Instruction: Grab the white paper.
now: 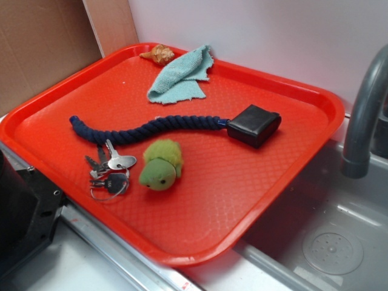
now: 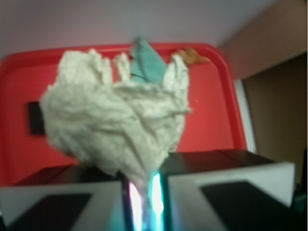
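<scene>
In the wrist view the white paper [image 2: 115,118], a lumpy crumpled wad, fills the middle of the picture and tapers down into my gripper [image 2: 143,197]. The two jaws stand almost together, pinching the paper's lower end in a narrow lit gap. The paper hangs above the red tray [image 2: 211,120]. In the exterior view neither the paper nor the gripper shows; only a dark part of the robot [image 1: 24,212] sits at the lower left.
On the red tray [image 1: 254,200] lie a light-teal cloth [image 1: 180,76], an orange shell [image 1: 159,54], a navy rope [image 1: 145,128] ending at a black block [image 1: 254,124], a green plush toy [image 1: 161,165] and keys [image 1: 110,170]. A grey faucet [image 1: 364,115] and sink [image 1: 327,242] stand right.
</scene>
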{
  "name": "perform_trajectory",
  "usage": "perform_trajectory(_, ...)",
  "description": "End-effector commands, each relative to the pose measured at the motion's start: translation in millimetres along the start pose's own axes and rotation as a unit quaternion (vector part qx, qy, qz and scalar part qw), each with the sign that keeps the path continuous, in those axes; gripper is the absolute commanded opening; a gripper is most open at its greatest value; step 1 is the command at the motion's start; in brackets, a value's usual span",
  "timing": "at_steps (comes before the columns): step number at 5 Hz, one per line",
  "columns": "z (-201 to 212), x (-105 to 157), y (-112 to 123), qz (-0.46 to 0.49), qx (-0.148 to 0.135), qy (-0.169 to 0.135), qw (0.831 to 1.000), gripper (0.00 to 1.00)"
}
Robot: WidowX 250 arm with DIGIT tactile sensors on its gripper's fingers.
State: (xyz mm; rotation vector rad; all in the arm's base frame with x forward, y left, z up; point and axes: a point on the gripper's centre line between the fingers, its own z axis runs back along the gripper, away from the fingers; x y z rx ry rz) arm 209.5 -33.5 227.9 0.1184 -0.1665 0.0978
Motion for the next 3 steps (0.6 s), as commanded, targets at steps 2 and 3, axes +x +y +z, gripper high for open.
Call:
perform_trajectory(2, 7.4, -29.4, 34.7, 0.017, -0.074, 0.018, 0.997, 0.0)
perform_trajectory(3, 6.2, -29.0, 38.1, 0.022, -0.08, 0.026, 0.996, 0.0)
